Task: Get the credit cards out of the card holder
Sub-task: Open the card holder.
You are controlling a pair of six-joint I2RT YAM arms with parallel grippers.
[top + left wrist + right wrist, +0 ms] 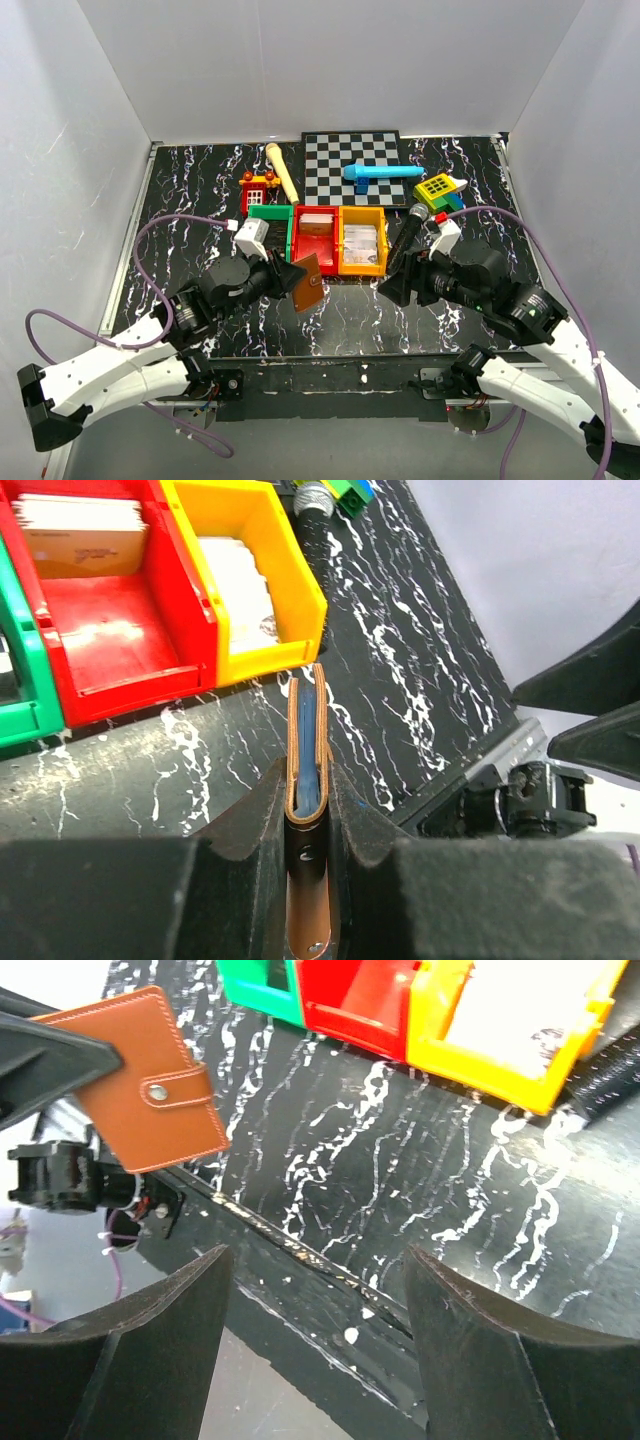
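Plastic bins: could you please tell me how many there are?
3, in one row: green bin left, red bin middle, orange bin right; none seems hidden.

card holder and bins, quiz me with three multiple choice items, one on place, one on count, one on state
1. Where is the brown leather card holder?
A in the red bin
B clamped in the left gripper
C on the checkerboard

2. How many plastic bins stand in the row?
A two
B four
C three

3. The card holder's snap strap is:
A fastened
B hanging loose
C missing

Key:
1 B, the gripper pinches its edge.
2 C, green, red and orange-yellow ones sit side by side.
3 A, the strap lies flat over its stud.
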